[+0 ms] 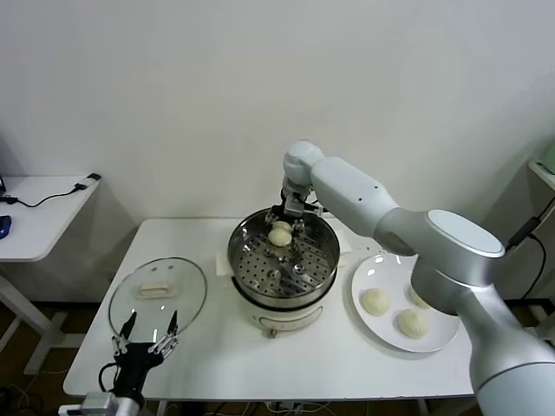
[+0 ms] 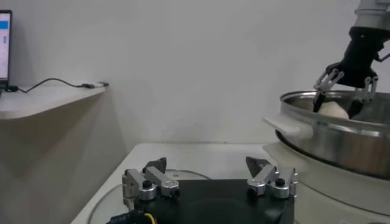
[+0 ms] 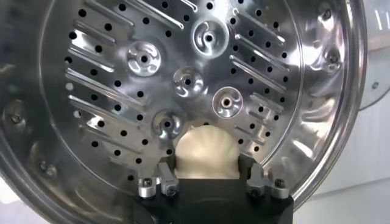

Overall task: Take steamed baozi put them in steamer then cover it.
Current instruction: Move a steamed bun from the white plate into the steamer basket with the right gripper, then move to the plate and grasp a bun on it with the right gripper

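The steel steamer point(image 1: 245, 236) stands on its white base at the table's middle, its perforated tray point(image 3: 183, 79) holding one baozi. My right gripper point(image 1: 287, 227) is over the steamer's far side, open around the cream-white baozi point(image 1: 279, 236), which also shows in the right wrist view point(image 3: 206, 152) between the fingers, on the tray. Three more baozi point(image 1: 375, 301) lie on the white plate point(image 1: 375, 264) to the right. The glass cover point(image 1: 158, 290) with its white handle lies flat on the table at left. My left gripper point(image 1: 149, 334) is open and empty, near the cover's front edge.
A white side table point(image 1: 35, 212) with a cable stands at the far left, apart from the work table. The steamer's rim point(image 2: 329, 131) and my right gripper point(image 2: 339, 100) show in the left wrist view.
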Motion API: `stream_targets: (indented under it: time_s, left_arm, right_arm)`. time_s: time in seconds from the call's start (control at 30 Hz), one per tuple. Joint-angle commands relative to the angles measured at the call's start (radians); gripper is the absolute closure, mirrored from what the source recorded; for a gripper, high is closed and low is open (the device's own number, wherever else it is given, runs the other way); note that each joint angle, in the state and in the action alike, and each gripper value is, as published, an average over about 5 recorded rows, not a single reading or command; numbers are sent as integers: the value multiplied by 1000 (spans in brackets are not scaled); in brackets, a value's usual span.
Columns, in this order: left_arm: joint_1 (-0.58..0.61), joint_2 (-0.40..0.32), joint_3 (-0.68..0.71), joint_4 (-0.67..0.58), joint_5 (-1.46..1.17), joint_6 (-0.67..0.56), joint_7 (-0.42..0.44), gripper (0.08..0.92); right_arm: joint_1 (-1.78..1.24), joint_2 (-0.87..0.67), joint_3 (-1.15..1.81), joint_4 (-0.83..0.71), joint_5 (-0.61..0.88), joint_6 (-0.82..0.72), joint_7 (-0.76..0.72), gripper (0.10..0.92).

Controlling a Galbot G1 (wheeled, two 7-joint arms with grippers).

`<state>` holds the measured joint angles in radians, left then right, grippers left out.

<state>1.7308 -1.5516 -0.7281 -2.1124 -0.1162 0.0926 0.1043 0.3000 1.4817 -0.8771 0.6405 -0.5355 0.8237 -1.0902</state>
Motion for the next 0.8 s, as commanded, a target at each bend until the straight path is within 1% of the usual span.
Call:
stream_targets:
  time_s: [0.03,0.1,0.23,0.27,0.33,0.43,0.5,0.63,0.7,0.8]
  left_arm:
    - [3,-1,2,2,2,0,0,177]
    - [3,-1,3,1,3,-1,0,177]
    - [3,-1,3,-3,3,0,0,177]
    - [3,0,3,-5,2,1,1,177]
    - [5,2,4,-9,2,2,1,177]
    - [5,5,5,-12,1,3,2,177]
    - [4,8,7,-14,0,4,3,177]
    - [0,18,14,-22,-3,10,6,177]
    - [-1,23,19,-27,-4,14,8,177]
    - [-2,28,25,-31,-4,19,12,177]
  right_arm:
    - [24,-23,-21,58,116,49,-90,222]
    - [51,-46,-42,97,210,49,-134,208]
    - [111,-103,-56,174,346,29,-177,203]
    - [128,-121,-61,193,385,8,-190,203]
    - [168,-176,-81,246,482,-85,-219,202]
    - [248,-308,-147,362,628,-351,-232,202]
    - [293,-398,-203,436,717,-546,-198,203]
    - [311,-540,-247,544,873,-859,-125,203]
    - [300,-600,-231,588,897,-995,-114,203]
    - [275,-682,-178,663,816,-1179,-131,203]
